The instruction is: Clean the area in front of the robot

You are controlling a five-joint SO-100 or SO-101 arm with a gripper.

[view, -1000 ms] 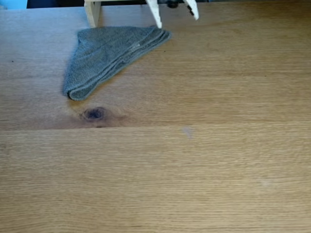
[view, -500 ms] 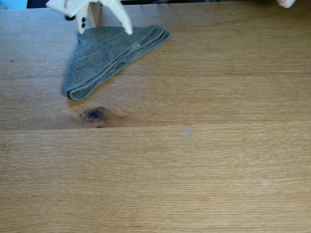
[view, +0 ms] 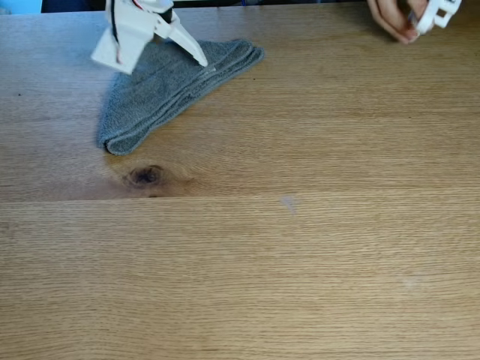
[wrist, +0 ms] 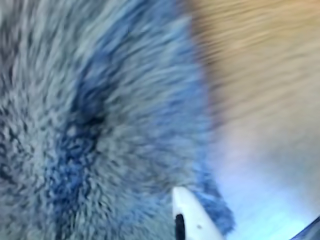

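Note:
The robot's white gripper [view: 156, 60] hangs open low over the far end of a folded grey cloth [view: 150, 97] at the back left of the fixed view. One slim finger points down to the cloth's top fold; the broader jaw stands off to the left. The area, a light oak tabletop [view: 300, 247], spreads in front with a dark knot [view: 146, 176] and pale smudges [view: 289, 202]. In the blurred wrist view the grey cloth [wrist: 100, 110] lies very close below, with one white fingertip [wrist: 192, 217] over its edge and wood [wrist: 260, 75] to the right.
A person's hand [view: 391, 16] holds a white plastic piece [view: 436, 13] at the back right corner of the table in the fixed view. Another faint smudge [view: 409, 283] marks the wood at the front right.
The gripper swung from the back centre to the left and came down over the cloth. A hand with a white piece came into view at the back right.

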